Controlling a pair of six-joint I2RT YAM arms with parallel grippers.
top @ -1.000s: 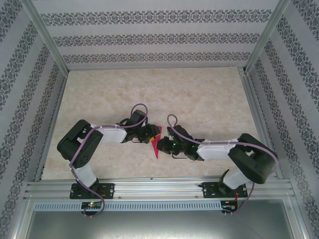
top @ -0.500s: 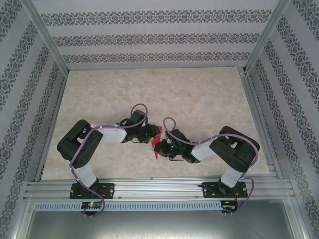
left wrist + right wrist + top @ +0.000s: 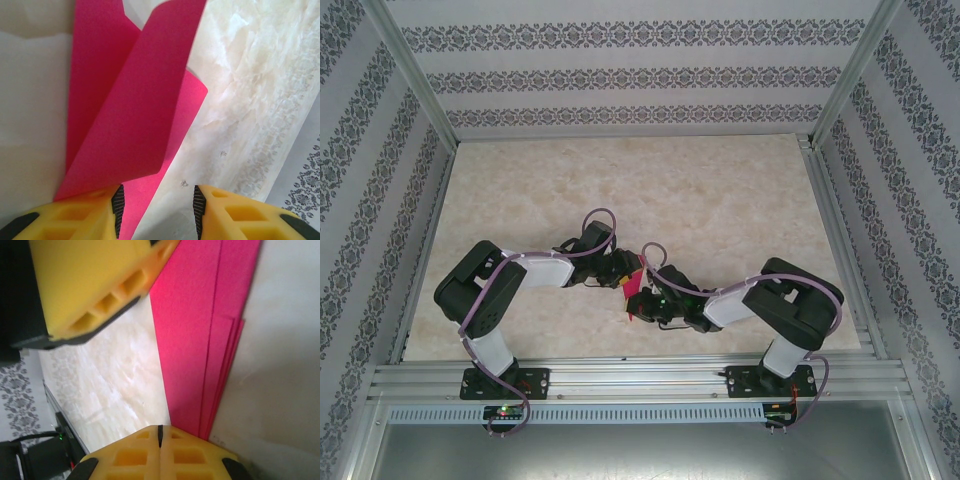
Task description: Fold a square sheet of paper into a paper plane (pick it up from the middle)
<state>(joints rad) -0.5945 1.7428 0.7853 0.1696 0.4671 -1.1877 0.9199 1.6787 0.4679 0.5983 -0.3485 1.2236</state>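
The magenta sheet of paper point(image 3: 632, 290) lies on the table folded into a narrow, pointed dart shape with several layers point(image 3: 200, 340). My left gripper point(image 3: 625, 272) is at its far end with its jaws apart point(image 3: 156, 205). One raised flap point(image 3: 135, 115) leans over the left finger, and a lower layer runs in beside that finger's pad. My right gripper point(image 3: 645, 298) is shut, fingertips together point(image 3: 160, 432), at the paper's narrow near end; the paper's edge disappears under its right finger. The left gripper's yellow finger point(image 3: 95, 285) hangs close above.
The marbled tabletop point(image 3: 720, 200) stretches behind and to both sides of the arms. Patterned walls and aluminium frame posts point(image 3: 415, 85) close in the workspace. The right arm's elbow point(image 3: 795, 300) stands raised near the front rail.
The right arm has drawn in to the left, its elbow lifting, and its gripper has slid over the near part of the paper while closing fully. The left arm has stayed still.
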